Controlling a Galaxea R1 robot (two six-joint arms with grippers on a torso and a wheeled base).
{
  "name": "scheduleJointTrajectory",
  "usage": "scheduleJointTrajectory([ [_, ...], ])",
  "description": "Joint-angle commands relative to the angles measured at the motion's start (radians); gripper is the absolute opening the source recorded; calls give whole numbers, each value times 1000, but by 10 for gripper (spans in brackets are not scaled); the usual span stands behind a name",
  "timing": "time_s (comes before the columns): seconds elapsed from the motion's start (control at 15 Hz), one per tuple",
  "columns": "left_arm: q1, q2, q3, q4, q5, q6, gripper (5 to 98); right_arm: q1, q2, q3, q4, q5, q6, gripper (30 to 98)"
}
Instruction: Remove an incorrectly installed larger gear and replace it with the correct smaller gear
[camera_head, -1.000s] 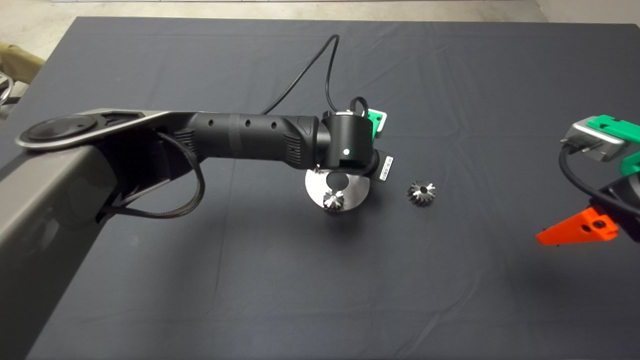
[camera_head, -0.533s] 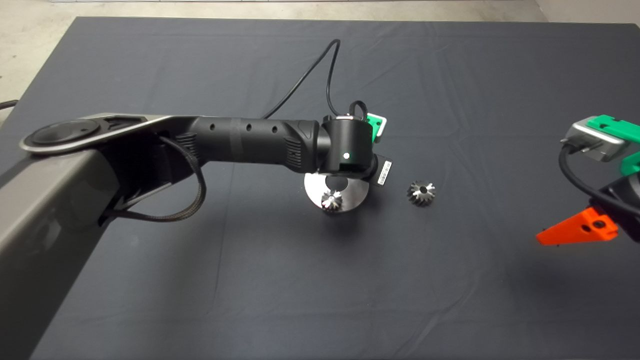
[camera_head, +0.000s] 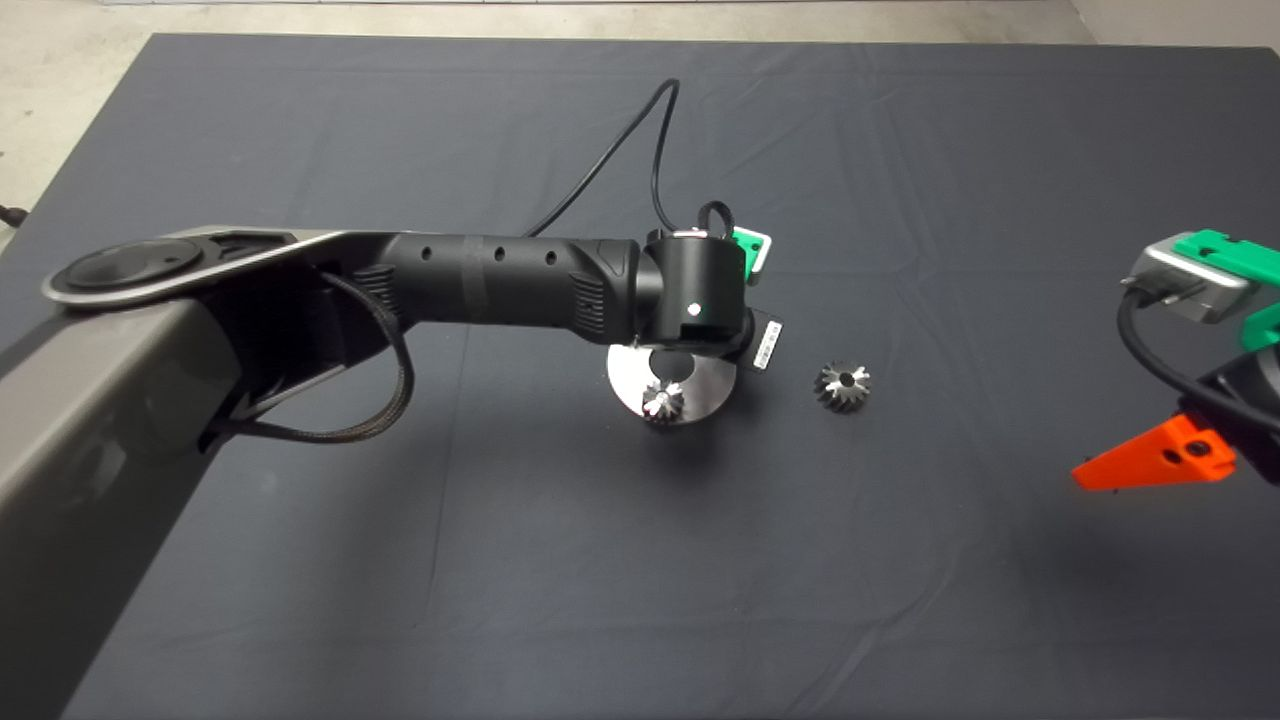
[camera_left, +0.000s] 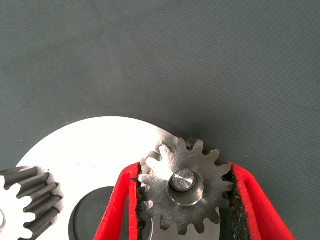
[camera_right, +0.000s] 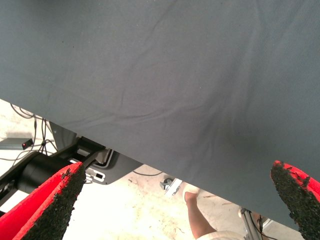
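With the larger gear (camera_head: 843, 385) already off and lying on the table beside the plate (camera_left: 95, 150), my left gripper (camera_left: 186, 196) pinches the smaller gear (camera_left: 187, 192) on its plate pin, release remaining; right gripper (camera_right: 175, 200) idles wide open.

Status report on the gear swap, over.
Left gripper shut on the smaller gear, on the plate's pin. Right gripper open, parked at right edge. Larger gear off, on mat. Nothing in the way.
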Motion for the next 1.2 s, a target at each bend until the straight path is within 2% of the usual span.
scheduleJointTrajectory([
  [0.0,-15,-3,2,5,29,5,296,19,0,2,29,0,3,977],
  [0.47,-17,-3,21,2,36,-5,322,19,-1,2,27,0,3,977],
  [0.93,-15,-3,1,2,41,-13,392,18,2,5,29,0,3,977],
  [1.13,-17,-3,-1,2,59,-13,440,18,5,5,29,0,3,977],
])
